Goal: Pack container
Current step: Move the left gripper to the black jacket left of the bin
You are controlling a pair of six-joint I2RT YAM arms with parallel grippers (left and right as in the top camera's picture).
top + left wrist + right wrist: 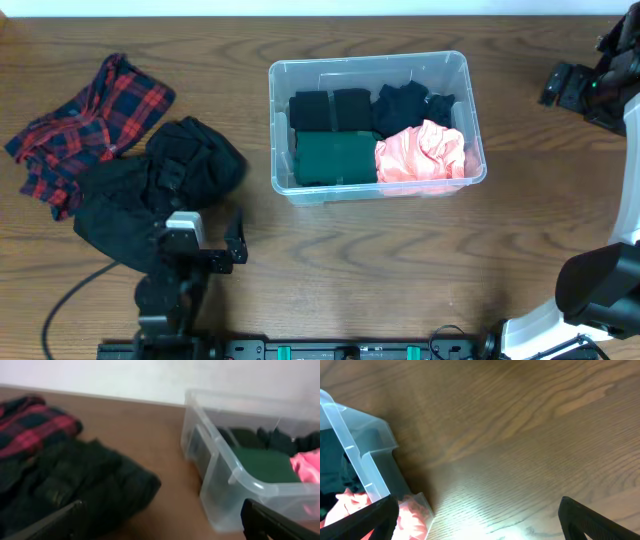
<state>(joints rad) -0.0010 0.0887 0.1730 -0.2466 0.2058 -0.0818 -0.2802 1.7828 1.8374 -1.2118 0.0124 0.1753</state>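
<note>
A brown wooden table (400,260) fills the overhead view. Near its middle, slightly toward the far edge, sits a clear plastic container (275,130), rectangular with rounded corners and a thick rim, open at the top.

Well to the left of the container a crumpled black garment (150,195) lies in a heap on the table. Farther left of the container, and touching the black heap, lies a red and dark plaid garment (85,125), also bunched up.

Inside the container, a folded dark green cloth (335,157) fills the near left part. A crumpled pink cloth (420,152) lies in the near right part, just beside the green one. Behind the green cloth a folded black piece (330,108) sits along the far wall, and a dark bundle (412,105) lies in the far right corner, behind the pink cloth.

The left hand (162,510) is to the near left of the container, over the edge of the black heap, its two fingers spread wide with nothing between them. The right hand (477,510) is to the right of the container, over bare wood, fingers likewise spread wide and empty.
</note>
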